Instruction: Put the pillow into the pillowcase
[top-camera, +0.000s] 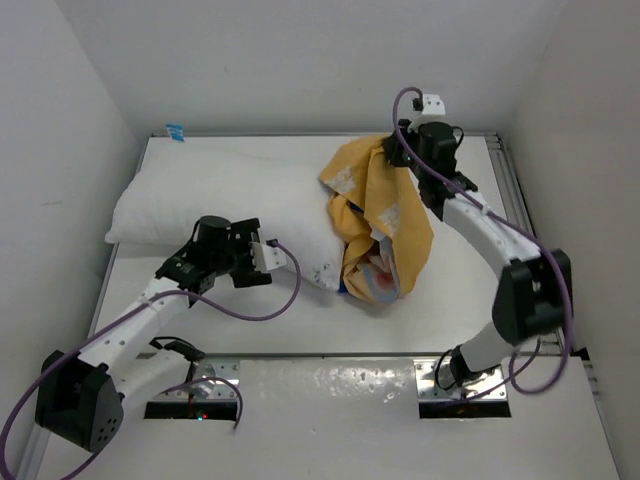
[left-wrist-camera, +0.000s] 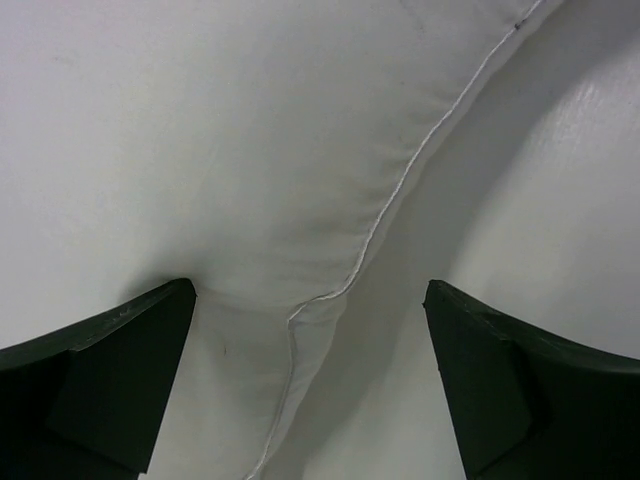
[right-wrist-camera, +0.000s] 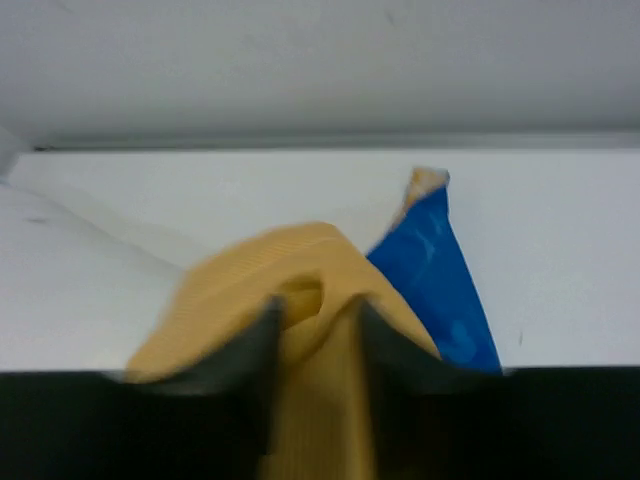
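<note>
Barely begun, I judge: the right gripper (right-wrist-camera: 315, 322) pinches the pillowcase (top-camera: 385, 225) hanging below it, while the spread left gripper (left-wrist-camera: 310, 335) straddles the pillow (top-camera: 215, 200) seam, the pillow lying almost wholly outside.

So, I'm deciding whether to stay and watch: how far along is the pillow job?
Early. Done: the right tool pinches the pillowcase, lifted and bunched beside one end of the pillow. In hand: the left tool is open, straddling the pillow's seamed edge. Left: almost everything; the pillow lies nearly all bare on the table.
</note>
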